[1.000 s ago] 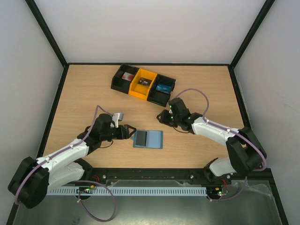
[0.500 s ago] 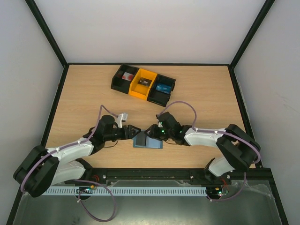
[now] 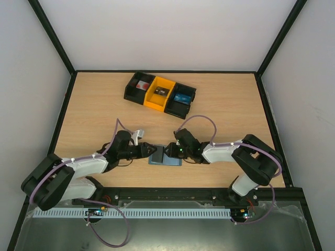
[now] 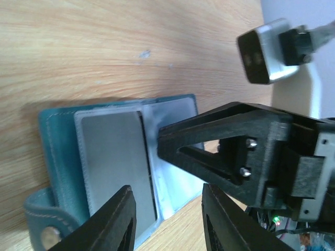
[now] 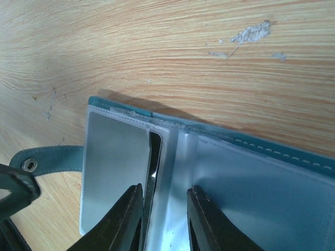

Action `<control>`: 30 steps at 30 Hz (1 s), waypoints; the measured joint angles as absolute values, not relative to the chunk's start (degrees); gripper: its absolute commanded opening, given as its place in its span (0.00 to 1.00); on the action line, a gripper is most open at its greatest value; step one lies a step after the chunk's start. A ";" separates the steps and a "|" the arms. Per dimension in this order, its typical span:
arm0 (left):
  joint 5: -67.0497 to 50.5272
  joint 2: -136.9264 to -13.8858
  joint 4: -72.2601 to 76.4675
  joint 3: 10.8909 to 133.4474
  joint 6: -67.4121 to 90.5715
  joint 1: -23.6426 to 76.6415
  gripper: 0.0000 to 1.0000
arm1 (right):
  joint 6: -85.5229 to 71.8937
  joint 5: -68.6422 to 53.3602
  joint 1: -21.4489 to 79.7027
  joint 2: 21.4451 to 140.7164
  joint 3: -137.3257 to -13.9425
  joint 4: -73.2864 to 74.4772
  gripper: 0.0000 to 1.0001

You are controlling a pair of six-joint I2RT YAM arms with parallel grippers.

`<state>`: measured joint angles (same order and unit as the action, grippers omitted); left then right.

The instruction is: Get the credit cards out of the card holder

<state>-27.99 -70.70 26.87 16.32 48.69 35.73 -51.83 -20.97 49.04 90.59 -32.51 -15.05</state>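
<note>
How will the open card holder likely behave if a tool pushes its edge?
The card holder looks like soft stitched material with a thin snap tab, so it probably flexes rather than staying rigid. Lying flat on the smooth table, it may slide. Its glossy clear pockets likely feel slippery.

The left gripper (image 3: 151,150) and the right gripper (image 3: 166,151) met nearly tip to tip above the card holder (image 3: 163,161). Each blocked the other's straight-ahead path; only a narrow gap remained between them. To the outer side of each gripper, the worktop (image 3: 94,104) offered passage. The compartment tray (image 3: 159,94) stood well beyond both grippers, toward the far edge. A purple cable (image 3: 201,117) arched just behind the right gripper.
</note>
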 measured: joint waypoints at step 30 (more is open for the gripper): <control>-26.46 -72.71 32.95 10.92 53.80 40.49 0.31 | -49.63 -13.93 49.01 83.50 -32.25 -6.57 0.25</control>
<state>-26.46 -72.71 32.95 10.92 53.80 40.49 -49.63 -13.93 49.01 83.50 -32.25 -6.57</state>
